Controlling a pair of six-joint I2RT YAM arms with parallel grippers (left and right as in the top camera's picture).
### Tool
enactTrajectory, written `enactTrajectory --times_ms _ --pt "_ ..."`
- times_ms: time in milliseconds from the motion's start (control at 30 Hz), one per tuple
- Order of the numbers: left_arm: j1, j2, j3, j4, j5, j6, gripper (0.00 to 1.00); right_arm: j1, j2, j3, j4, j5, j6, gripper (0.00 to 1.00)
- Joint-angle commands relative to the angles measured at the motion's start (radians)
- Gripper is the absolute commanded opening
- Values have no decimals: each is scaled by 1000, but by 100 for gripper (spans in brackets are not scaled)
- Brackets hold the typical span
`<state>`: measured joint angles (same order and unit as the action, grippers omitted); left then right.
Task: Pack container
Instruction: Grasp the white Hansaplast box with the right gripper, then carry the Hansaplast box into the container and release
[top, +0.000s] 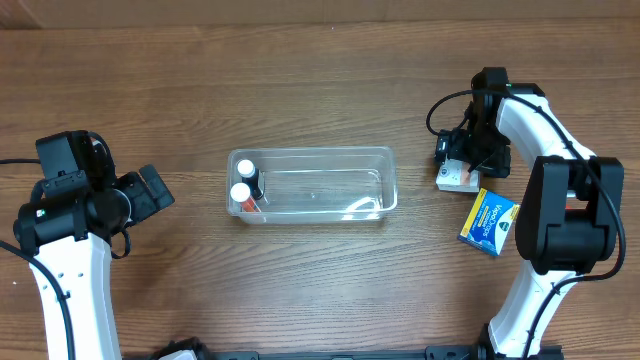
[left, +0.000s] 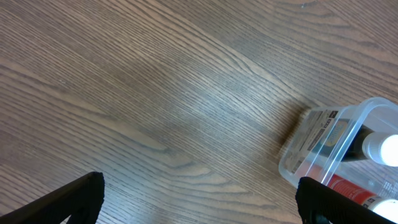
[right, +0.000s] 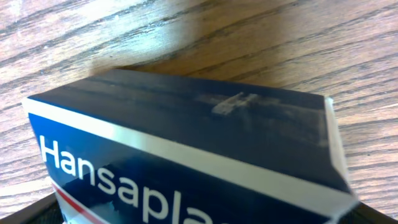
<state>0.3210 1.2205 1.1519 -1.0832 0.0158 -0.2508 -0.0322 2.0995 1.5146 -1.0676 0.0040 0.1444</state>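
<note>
Container (top: 310, 151) likely light, stiff, slick plastic; best held at rim. L pincer (left: 199, 190) open; R pincer (top: 464, 160) at Hansaplast box (right: 186, 155), grip can't tell.

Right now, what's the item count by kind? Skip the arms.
Clear plastic rectangular tub: 1
White-capped small bottles, inside the tub's left end: 2
Small cardboard boxes, outside the tub, one white-and-red, one blue-and-yellow: 2
White-and-red item, partly hidden behind the right arm: 1
Total: 6
</note>
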Motion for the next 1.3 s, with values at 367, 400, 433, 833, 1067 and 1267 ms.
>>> enactTrajectory --times_ms 367,400,433,833,1067,1267 --pt "4 2 2 8 11 23 100 -3 1 50 -77 113 44 100" --pt "4 2 2 8 11 23 100 -2 1 50 -77 115 47 100" --pt "4 2 2 8 11 23 100 -3 1 50 -79 115 50 100" --pt "4 2 2 8 11 23 100 -3 -3 126 -132 73 35 98" --pt "4 2 2 8 11 23 100 0 -6 212 -206 62 34 99" --pt "4 2 2 8 11 23 100 0 -6 207 -209 27 34 100"
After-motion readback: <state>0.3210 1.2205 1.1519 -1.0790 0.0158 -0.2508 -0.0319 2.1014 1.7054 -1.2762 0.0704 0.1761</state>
